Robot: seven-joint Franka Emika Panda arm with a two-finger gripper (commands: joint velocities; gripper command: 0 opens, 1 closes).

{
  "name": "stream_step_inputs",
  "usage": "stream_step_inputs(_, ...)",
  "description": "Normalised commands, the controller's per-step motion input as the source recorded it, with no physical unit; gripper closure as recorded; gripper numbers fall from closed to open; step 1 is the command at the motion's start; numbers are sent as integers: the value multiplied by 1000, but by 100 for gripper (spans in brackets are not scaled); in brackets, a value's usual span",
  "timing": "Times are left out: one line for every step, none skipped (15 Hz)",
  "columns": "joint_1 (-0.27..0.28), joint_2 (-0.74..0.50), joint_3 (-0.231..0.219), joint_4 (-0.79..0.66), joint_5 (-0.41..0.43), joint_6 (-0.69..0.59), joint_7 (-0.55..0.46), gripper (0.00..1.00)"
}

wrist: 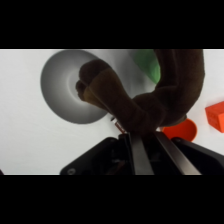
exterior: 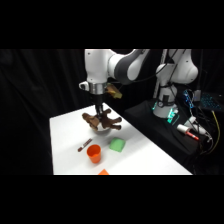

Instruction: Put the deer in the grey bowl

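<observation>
Now, gripper (wrist: 145, 135): clamped on the deer.
Deer (exterior: 102, 121): left of centre in the side view, over the grey bowl (wrist: 62, 85), long axis roughly level, legs splayed sideways.
Orange cup (exterior: 94, 153): below the deer in the frame, apart.
Table (exterior: 145, 160): white.

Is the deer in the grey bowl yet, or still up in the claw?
Not in yet. The claw is shut on the deer, which hangs over the grey bowl; the bowl's bare inside shows beneath it.
</observation>
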Motion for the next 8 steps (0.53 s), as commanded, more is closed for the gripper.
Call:
stream_step_inputs(-123, -183, -80, -175, -166, 27, 225, 95)
stream_step_inputs(-114, -160, -78, -166, -168, 22, 229, 95)
stream_step_inputs(-106, -133, -69, -149, -148, 22, 212, 95)
stream_step_inputs(-102, -92, -60, -144, -111, 37, 188, 95)
stream_step_inputs(-91, -58, -47, -135, -84, 46, 172, 95)
stream_step_inputs(-79, -23, -31, -117, -55, 45, 148, 95)
stream_step_inputs(-62, 3, -14, -107, -28, 59, 126, 95)
stream_step_inputs(-44, 23, -3, -90, -14, 64, 120, 95)
